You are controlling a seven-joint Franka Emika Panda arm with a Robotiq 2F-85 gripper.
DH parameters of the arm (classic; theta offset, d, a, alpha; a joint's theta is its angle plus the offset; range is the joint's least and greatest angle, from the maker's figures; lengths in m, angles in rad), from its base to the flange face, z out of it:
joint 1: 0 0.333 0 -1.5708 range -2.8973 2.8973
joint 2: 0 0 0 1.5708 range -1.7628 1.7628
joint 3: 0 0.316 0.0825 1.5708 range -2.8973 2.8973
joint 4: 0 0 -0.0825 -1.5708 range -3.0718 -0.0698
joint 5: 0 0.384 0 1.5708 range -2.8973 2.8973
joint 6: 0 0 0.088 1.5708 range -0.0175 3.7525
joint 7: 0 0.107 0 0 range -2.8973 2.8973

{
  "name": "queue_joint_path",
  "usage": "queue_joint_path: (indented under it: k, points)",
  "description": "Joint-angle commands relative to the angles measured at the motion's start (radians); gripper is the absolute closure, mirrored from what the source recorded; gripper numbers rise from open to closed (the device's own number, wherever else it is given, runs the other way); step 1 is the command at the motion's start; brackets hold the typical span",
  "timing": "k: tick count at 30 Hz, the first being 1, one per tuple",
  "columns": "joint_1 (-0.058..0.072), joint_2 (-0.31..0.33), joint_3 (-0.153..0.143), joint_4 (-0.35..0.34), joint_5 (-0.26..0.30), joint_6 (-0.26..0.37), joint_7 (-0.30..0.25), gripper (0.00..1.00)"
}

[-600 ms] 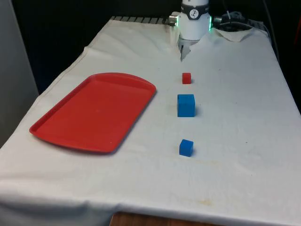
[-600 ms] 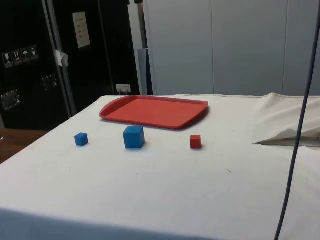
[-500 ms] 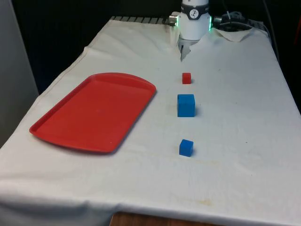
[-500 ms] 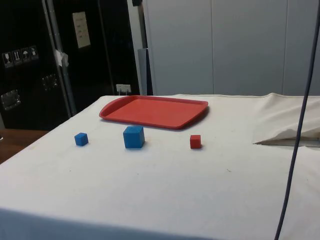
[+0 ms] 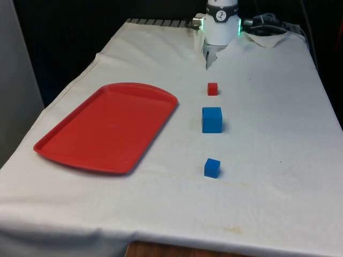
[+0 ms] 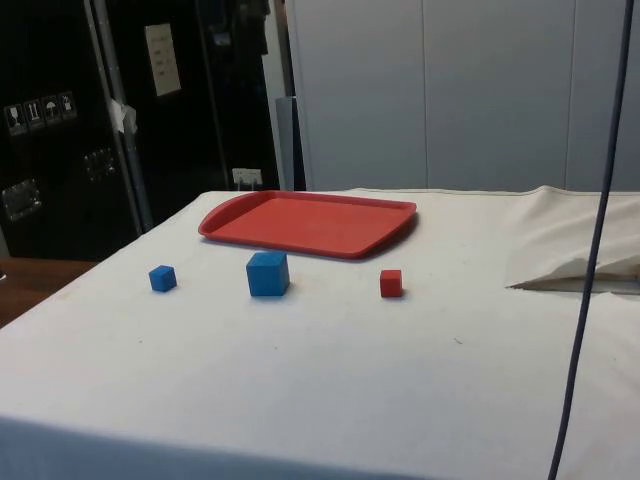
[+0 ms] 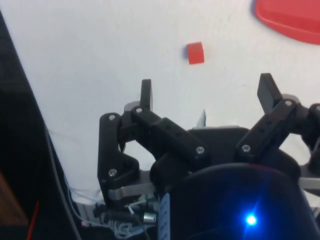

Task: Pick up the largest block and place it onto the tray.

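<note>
Three blocks lie in a row on the white cloth. The large blue block (image 5: 212, 119) (image 6: 268, 274) is in the middle. A small blue block (image 5: 212, 167) (image 6: 163, 278) lies nearer the table's front, and a small red block (image 5: 213, 89) (image 6: 391, 283) (image 7: 195, 53) lies toward the robot. The red tray (image 5: 107, 126) (image 6: 306, 222) (image 7: 290, 17) rests on the front view's left and holds nothing. My gripper (image 7: 209, 93) hangs high over the table's far end, beyond the red block, open with nothing between its fingers (image 7: 146, 93).
A thin dark cable (image 6: 590, 270) hangs down at the side view's right. The cloth is folded up into a ridge (image 6: 575, 250) near the robot's end. The table's front edge (image 5: 177, 247) shows bare wood under the cloth.
</note>
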Motion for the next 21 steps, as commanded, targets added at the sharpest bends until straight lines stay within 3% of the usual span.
queue_joint_path:
  k: [1, 5, 7, 21]
  points:
    - [0.001, 0.002, 0.000, -0.008, 0.005, 0.020, -0.001, 0.00]
    - [0.000, 0.025, 0.002, -0.025, 0.012, 0.065, -0.005, 0.00]
    - [0.000, 0.025, 0.001, -0.021, 0.005, 0.052, -0.002, 0.00]
    - [-0.001, 0.089, 0.004, -0.082, 0.048, 0.205, -0.026, 0.00]
